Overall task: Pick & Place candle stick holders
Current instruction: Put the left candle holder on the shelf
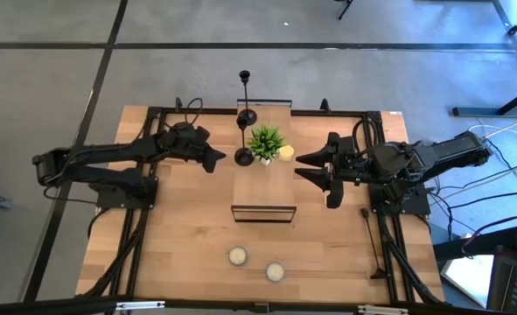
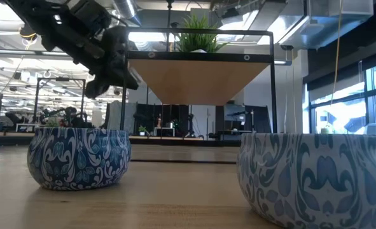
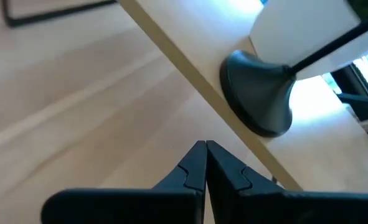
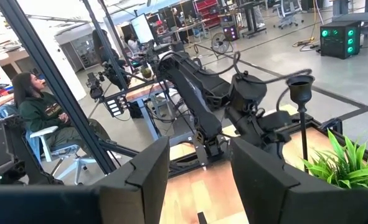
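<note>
High view: wooden table [image 1: 188, 236] on grey floor; left hand [image 1: 215, 161] pinched empty, right hand [image 1: 309, 168] parted, empty.

A grey concrete floor [image 1: 57, 79] surrounds the work area, crossed by dark seam lines [image 1: 109, 44]. The room reads as an open workshop: exposed ducts and pipes [image 2: 302, 22] run under the ceiling, with bright strip lights [image 2: 16, 54] over distant benches. Tall windows [image 2: 350, 108] let daylight in along one side. Across the hall a person in a dark green top [image 4: 37, 112] sits on a white office chair [image 4: 68, 158]. Farther back stand a monitor screen [image 4: 141, 28], red shelving [image 4: 208, 9], rolling chairs [image 4: 289, 9] and a cabinet with green lights [image 4: 339, 37]. Cables [image 4: 308, 43] trail over the glossy floor.
</note>
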